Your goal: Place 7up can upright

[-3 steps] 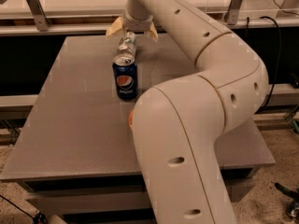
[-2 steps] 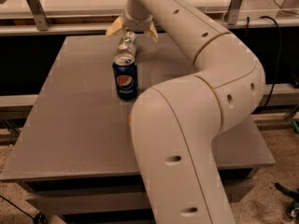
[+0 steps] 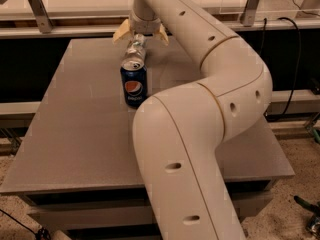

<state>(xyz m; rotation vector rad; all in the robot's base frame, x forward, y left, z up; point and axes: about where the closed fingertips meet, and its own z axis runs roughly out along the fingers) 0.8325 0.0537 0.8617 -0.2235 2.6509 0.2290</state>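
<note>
The 7up can (image 3: 135, 48), silver with green markings, is tilted on the far part of the grey table (image 3: 75, 134), its silver top facing me. It sits just behind the upright dark blue Pepsi can (image 3: 134, 85). My gripper (image 3: 140, 35) hangs directly over the 7up can, open, with its tan fingers (image 3: 120, 34) splayed to either side of the can's far end. The can's far end is hidden under the gripper, so I cannot tell whether it touches the fingers.
My white arm (image 3: 200, 114) sweeps from the lower middle up over the right half of the table. Metal rails and a black gap lie behind the far edge. Cables and tools lie on the floor at the right.
The arm's elbow has shifted slightly. The gripper and both cans stay where they were.
</note>
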